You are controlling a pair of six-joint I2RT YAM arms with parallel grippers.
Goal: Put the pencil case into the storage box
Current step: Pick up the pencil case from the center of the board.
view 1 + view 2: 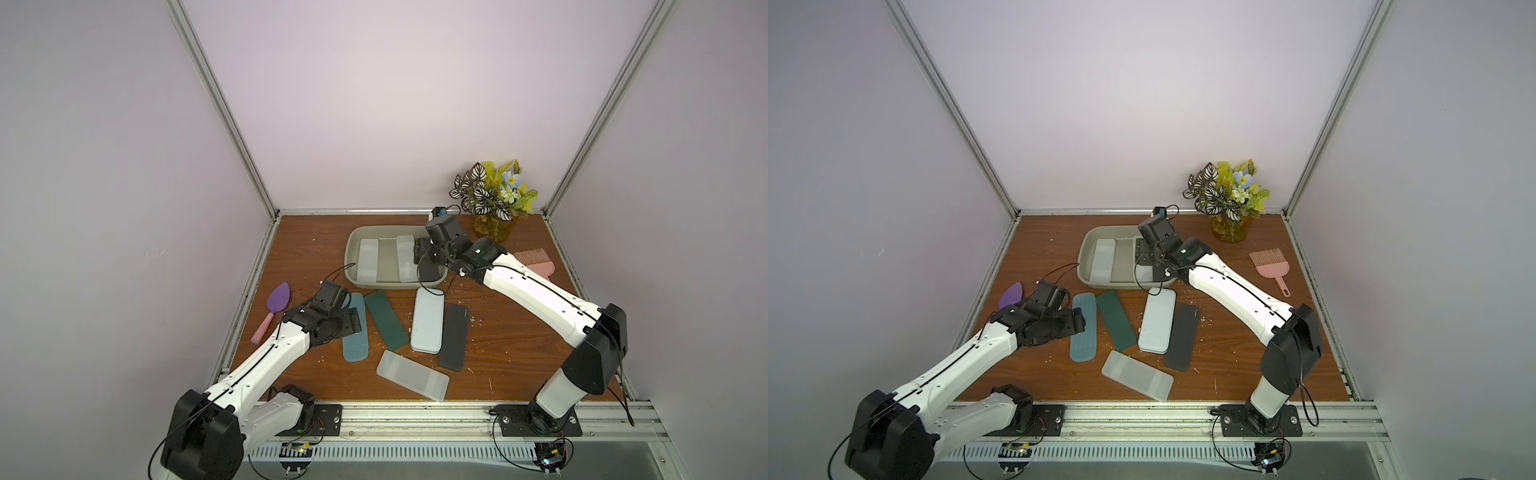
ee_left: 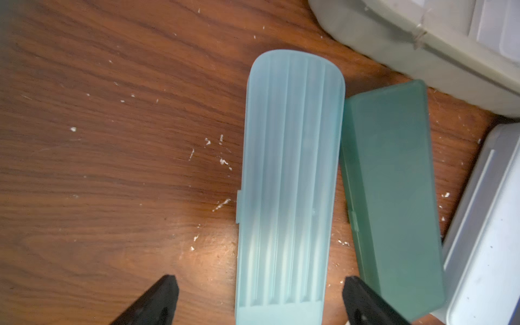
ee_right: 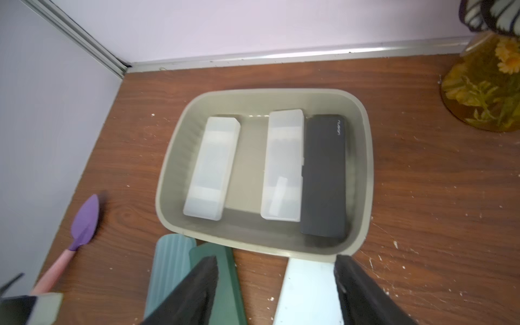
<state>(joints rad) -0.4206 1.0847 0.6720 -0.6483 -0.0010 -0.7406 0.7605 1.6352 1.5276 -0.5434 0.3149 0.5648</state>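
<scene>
The greyish-beige storage box [image 1: 352, 249] [image 3: 168, 180] stands at the back of the table. It holds two translucent white pencil cases [image 3: 213, 166] [image 3: 284, 163] and a black one [image 3: 323, 174]. My right gripper [image 3: 275, 258] [image 1: 424, 257] hovers over the box's near right corner, open and empty. On the table in front lie a ribbed light-blue case [image 2: 289, 168] [image 1: 355, 336], a dark green case [image 1: 386, 320], a pale blue case [image 1: 427, 326], a black case [image 1: 454, 336] and a translucent white case [image 1: 412, 375]. My left gripper [image 2: 260, 279] [image 1: 353, 321] is open, one finger on each side of the ribbed case, not touching it.
A purple scoop [image 1: 276, 301] with a pink handle lies at the left edge. A pink comb [image 1: 536, 259] lies at the right. A vase of flowers [image 1: 494, 199] stands in the back right corner. Walls close three sides.
</scene>
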